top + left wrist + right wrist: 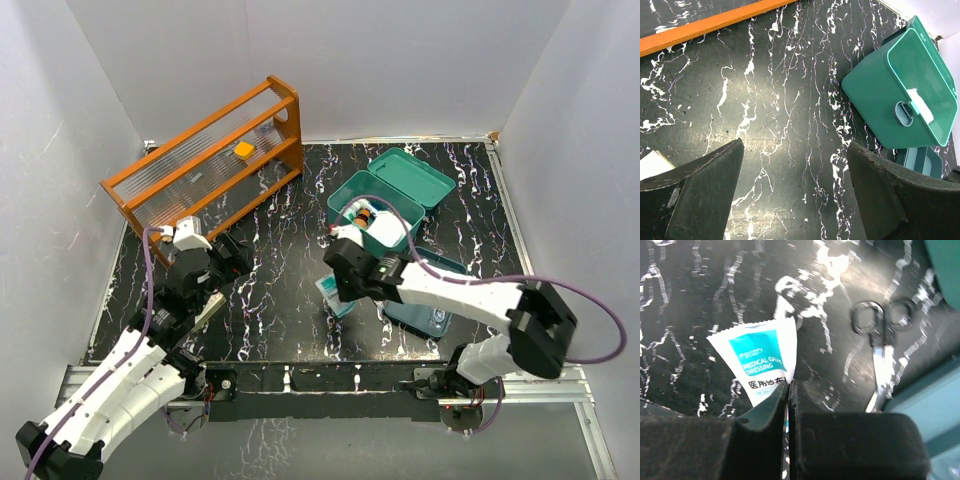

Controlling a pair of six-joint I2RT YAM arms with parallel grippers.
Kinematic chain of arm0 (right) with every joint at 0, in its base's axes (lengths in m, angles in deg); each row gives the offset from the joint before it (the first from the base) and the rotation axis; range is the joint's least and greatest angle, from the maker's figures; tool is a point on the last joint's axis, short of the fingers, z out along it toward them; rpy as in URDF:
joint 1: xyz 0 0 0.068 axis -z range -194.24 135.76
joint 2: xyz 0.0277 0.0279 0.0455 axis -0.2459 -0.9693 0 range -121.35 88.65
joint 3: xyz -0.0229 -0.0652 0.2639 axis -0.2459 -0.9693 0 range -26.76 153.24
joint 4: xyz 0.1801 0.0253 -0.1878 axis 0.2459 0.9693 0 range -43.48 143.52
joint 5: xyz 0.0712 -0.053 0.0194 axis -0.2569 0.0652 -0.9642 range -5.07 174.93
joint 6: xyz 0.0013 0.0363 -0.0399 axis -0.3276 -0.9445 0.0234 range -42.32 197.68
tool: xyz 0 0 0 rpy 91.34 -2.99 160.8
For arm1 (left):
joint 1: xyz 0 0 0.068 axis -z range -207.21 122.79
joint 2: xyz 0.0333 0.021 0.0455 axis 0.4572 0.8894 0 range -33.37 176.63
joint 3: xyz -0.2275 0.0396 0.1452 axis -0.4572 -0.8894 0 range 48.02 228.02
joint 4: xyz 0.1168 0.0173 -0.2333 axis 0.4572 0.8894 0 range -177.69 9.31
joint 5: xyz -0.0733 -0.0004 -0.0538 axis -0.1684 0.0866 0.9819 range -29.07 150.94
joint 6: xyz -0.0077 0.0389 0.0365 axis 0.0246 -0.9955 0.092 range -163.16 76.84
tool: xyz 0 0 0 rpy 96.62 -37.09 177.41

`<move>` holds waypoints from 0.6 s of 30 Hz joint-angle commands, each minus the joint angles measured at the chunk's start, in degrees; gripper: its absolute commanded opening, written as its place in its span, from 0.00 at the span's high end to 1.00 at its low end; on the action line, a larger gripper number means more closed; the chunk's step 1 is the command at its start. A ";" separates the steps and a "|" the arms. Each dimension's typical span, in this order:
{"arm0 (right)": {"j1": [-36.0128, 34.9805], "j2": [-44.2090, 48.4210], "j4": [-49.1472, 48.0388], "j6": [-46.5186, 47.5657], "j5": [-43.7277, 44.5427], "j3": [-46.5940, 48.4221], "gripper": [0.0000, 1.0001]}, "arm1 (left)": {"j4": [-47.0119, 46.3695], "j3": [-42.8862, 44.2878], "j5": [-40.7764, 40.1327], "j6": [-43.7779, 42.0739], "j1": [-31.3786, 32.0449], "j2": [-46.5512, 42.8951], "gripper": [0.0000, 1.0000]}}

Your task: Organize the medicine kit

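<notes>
Against marbled tabletop (280, 290), a gauze packet (757, 355) is pinched by the right gripper (789, 387), likely for the medicine kit (880, 95); the left gripper (795, 145) is spread wide.

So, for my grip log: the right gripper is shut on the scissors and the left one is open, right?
No: the right wrist view shows the right gripper shut on the gauze packet; the scissors lie loose beside it. The left gripper is open.

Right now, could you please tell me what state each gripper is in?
Left gripper: open, holding nothing.
Right gripper: shut on the medical gauze dressing packet.
</notes>
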 commanded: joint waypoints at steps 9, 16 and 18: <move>14.03 17.66 15.95 -30.97 20.62 -8.89 1.00 | -15.52 -2.32 -1.40 -7.04 0.14 5.77 0.17; 28.15 15.79 18.66 -29.90 20.90 -8.25 1.00 | -18.61 -3.12 -1.91 -7.79 0.07 9.89 0.17; 31.88 15.08 17.08 -27.44 20.59 -7.80 1.00 | -18.40 -3.46 -2.47 -7.64 0.07 9.94 0.17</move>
